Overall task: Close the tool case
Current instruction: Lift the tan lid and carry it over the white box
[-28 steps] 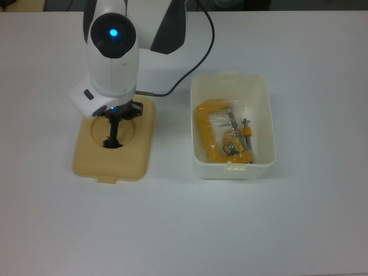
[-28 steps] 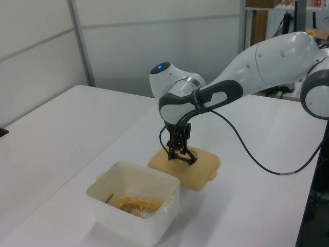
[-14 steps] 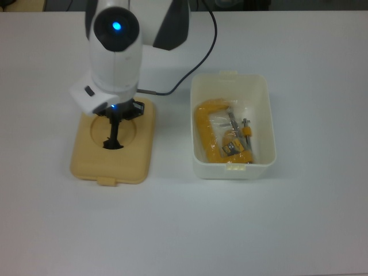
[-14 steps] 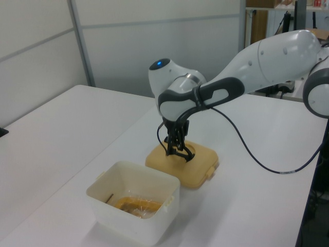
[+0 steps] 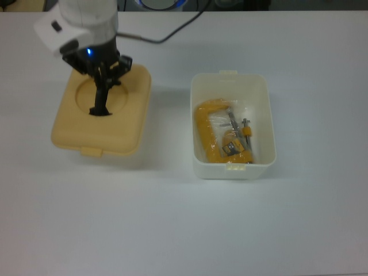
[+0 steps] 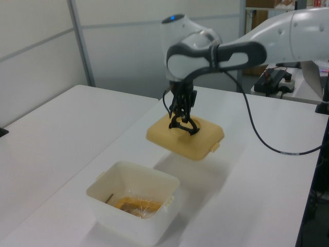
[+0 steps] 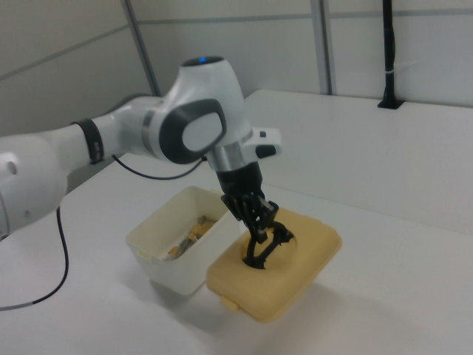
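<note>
Lid [image 6: 185,136]: tan, rounded corners, round recess, black handle [image 5: 100,98]; held clear of the tabletop [image 5: 172,230], slightly tilted, shadow beneath in the left view. Jaws [image 5: 102,86]: clenched on the handle, descending from the white arm [image 7: 170,129]. Tub [image 5: 233,167]: translucent white, open, resting on the tabletop, apart from the lid, to the top view's right of it. Contents: yellow C-clamp [image 5: 210,135] under a clear wrapper. Black cable [image 6: 267,139] trails from the arm.
</note>
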Robot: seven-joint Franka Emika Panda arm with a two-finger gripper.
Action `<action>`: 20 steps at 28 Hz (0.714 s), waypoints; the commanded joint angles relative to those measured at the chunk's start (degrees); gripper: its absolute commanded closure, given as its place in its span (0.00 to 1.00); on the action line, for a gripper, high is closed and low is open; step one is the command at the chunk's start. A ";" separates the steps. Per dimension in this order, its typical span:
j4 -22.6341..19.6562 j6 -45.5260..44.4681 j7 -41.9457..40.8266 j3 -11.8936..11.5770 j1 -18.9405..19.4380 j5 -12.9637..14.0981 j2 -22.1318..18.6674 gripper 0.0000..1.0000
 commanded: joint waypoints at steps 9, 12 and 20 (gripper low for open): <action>1.91 -4.37 1.48 3.25 1.63 2.98 -2.15 1.00; 1.91 -4.37 3.50 5.53 1.63 2.80 -2.15 1.00; 4.54 -4.28 8.78 11.16 1.63 2.63 -1.62 1.00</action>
